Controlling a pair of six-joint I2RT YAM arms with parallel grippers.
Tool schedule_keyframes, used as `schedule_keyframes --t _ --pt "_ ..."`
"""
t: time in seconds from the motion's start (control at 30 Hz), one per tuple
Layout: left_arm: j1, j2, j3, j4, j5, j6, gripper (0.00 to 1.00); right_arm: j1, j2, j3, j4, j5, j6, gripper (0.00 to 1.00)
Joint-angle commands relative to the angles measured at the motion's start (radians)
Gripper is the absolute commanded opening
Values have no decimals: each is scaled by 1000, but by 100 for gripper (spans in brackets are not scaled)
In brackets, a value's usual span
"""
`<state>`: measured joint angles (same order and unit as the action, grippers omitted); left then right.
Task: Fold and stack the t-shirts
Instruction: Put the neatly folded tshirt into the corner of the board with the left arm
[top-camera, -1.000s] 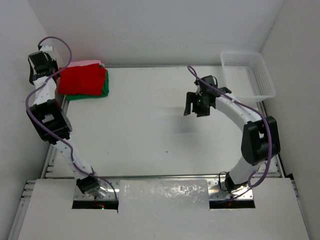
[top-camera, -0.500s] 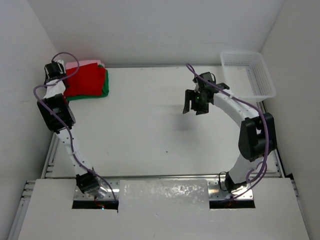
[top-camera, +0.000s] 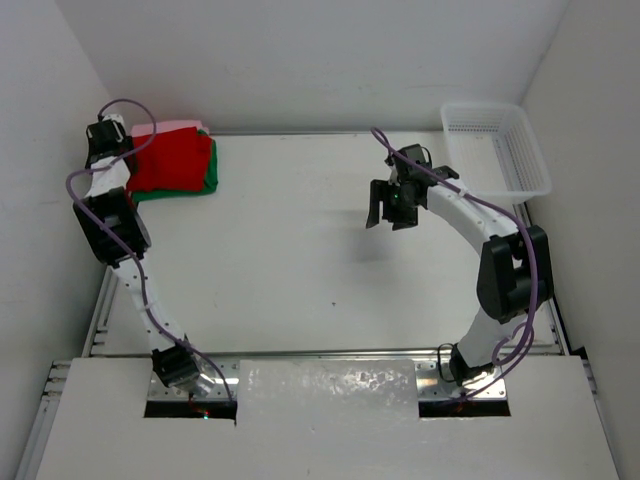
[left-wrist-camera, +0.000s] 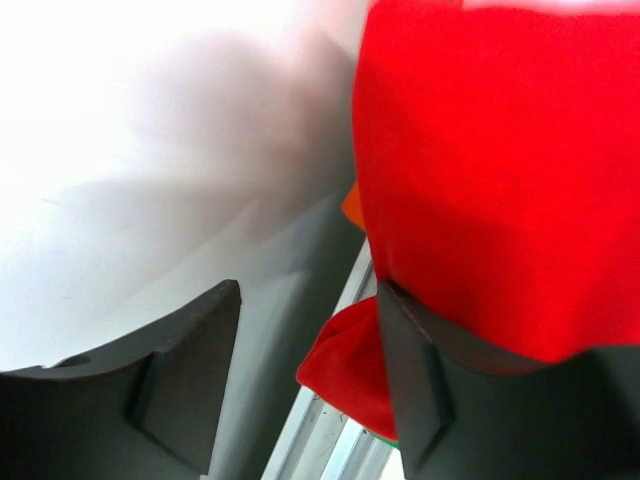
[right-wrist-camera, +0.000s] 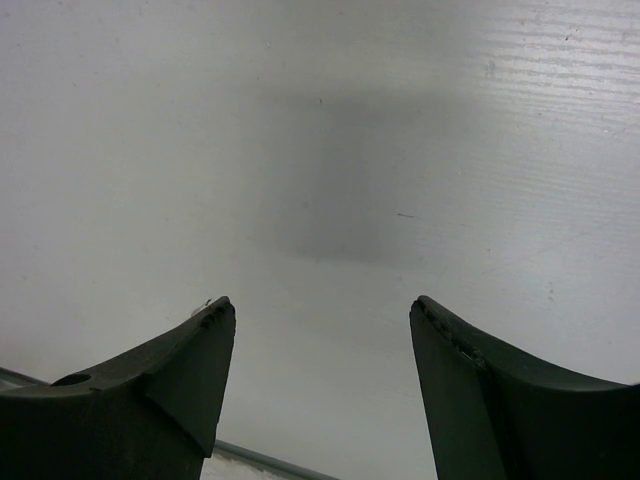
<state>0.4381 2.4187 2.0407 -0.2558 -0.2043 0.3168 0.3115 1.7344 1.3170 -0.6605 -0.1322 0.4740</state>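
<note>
White table (top-camera: 300, 250): left claw (left-wrist-camera: 310, 290), right claw (right-wrist-camera: 320, 305) both parted; only left wrist shows orange shirt (left-wrist-camera: 352, 205) under red shirt (left-wrist-camera: 480, 180)

t-shirts (top-camera: 172, 163): folded stack, red topmost, far-left corner of tabletop (top-camera: 290, 260)
left hand (top-camera: 106, 137): at the stack's left edge
basket (top-camera: 497, 106): far-right corner

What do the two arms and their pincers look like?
The left arm and the right arm share one build: white link shells joined by bulky black joint housings. A purple cable loops loosely along each. The left pincer and the right pincer each have two dark, matte, wedge-shaped fingers. No markings can be made out.
</note>
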Motion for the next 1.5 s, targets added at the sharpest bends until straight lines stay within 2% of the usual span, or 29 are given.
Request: schedule_keyframes --t 0.0,0.1,0.17,0.3,0.43,0.5,0.6,0.7,0.87,1.0,1.1,1.3,1.47 --pt "-25 -139 64 58 -20 -18 56 6 -44 8 6 19 -11 69" --pt "-42 -190 98 21 -24 -50 59 6 -68 7 -8 28 -20 69" --pt "-67 -248 95 -34 26 -47 59 6 -84 -2 -17 49 -24 70" --pt "-165 -422 -22 -137 115 23 59 -11 -150 -97 -4 86 -35 73" --pt "-281 -607 -293 -239 198 56 59 -44 -267 -211 27 83 -37 75" --pt "-306 -706 -379 -287 284 70 58 -66 -314 -280 38 83 -43 77" --pt "-348 -847 -578 -359 328 111 58 -95 -410 -367 47 85 -48 80" --pt "-390 -991 -857 -387 344 189 58 -110 -499 -448 79 71 -46 84" --pt "-397 -1163 -1149 -372 243 252 58 -115 -587 -550 105 68 -38 85" --pt "-395 -1270 -1391 -236 145 240 58 -115 -628 -608 136 85 -47 86" --pt "-395 -1302 -1485 -156 49 188 58 -115 -636 -627 136 91 -43 88" --pt "-395 -1371 -1565 -114 36 160 57 -115 -648 -637 116 85 -22 88" --pt "-397 -1400 -1576 -122 54 173 57 -115 -725 -668 142 109 -2 89"
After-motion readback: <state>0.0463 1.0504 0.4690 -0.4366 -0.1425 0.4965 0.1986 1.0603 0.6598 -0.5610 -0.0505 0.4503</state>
